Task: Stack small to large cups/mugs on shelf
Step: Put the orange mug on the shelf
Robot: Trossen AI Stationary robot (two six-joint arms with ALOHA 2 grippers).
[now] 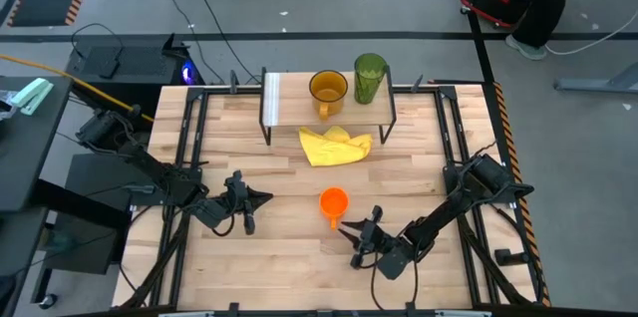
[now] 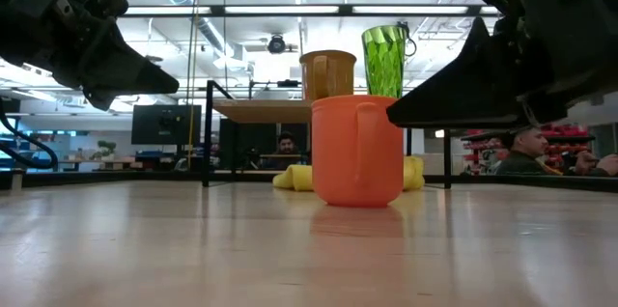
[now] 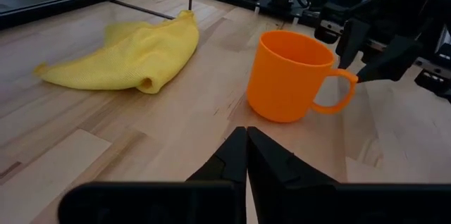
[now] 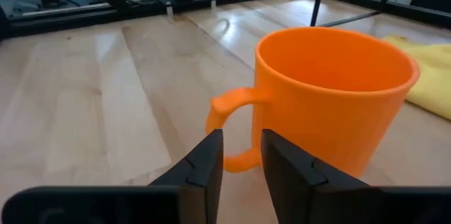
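Right gripper lines up on the orange mug's handle, fingers slightly parted and holding nothing.
The orange mug stands upright mid-table, apart from the shelf; it looks light, rigid and smooth, best pinched at handle or rim. Only the high view shows the left gripper, closed, waiting nearby.

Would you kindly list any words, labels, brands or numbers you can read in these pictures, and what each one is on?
None can be read.
Orange mug, amber mug, green tumbler and yellow cloth: no print shows.
Room screens in the low view: too blurred to read.
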